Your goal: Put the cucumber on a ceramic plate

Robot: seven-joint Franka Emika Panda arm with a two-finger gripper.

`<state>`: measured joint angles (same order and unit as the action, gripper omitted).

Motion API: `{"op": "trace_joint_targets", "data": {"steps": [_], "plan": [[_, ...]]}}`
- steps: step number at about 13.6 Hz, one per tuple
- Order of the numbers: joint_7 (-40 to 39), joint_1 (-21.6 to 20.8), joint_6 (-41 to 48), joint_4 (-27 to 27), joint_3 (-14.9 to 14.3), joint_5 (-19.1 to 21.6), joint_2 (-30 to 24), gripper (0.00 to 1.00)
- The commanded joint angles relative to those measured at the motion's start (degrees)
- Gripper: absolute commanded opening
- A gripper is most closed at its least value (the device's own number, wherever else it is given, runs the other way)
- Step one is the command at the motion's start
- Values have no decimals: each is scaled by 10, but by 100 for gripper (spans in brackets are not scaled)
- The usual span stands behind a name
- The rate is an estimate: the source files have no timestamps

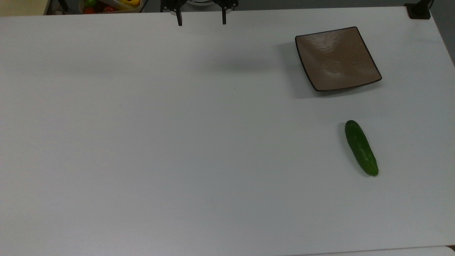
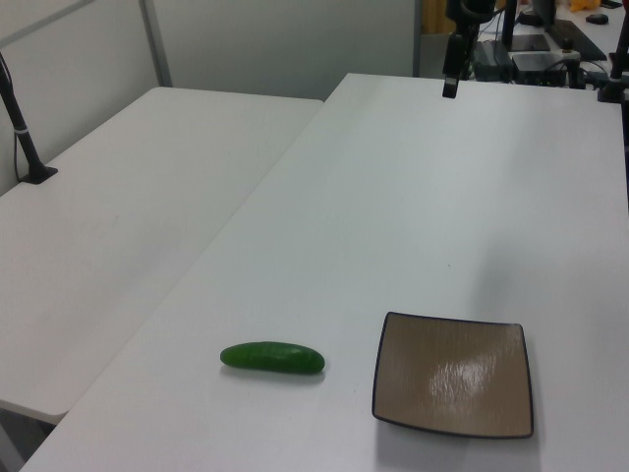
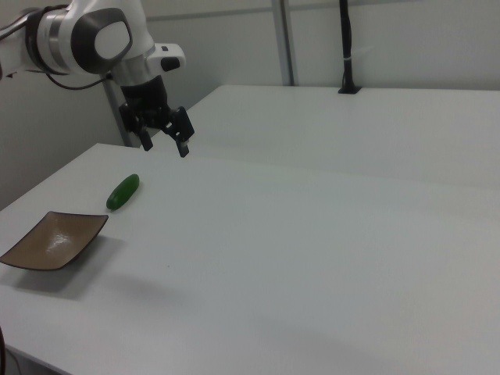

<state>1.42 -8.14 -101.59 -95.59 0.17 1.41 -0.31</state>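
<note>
The dark green cucumber [image 1: 361,147] [image 2: 272,357] [image 3: 123,192] lies on the white table, a short way from the square brown ceramic plate [image 1: 337,58] [image 2: 454,374] [image 3: 53,240], which has nothing on it. My gripper [image 1: 201,19] [image 3: 166,144] hangs open in the air over the table's far edge at the top view's top centre, well away from both, with nothing between its fingers. In the left view the gripper [image 2: 449,84] appears at the top, far behind the plate.
A bin of colourful produce [image 1: 110,5] sits beyond the table at the top view's top left. A black mount base [image 1: 419,10] occupies the table's top right corner. A second white table [image 2: 118,226] with a black post [image 2: 25,138] adjoins in the left view.
</note>
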Motion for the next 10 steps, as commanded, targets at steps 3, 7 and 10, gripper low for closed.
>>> {"op": "trace_joint_targets", "data": {"steps": [3,7,10], "plan": [[-18,-47,0,-6,2,22,33,100],[10,-91,-4,56,2,54,91,100],[77,-128,-54,106,4,47,131,100]]}}
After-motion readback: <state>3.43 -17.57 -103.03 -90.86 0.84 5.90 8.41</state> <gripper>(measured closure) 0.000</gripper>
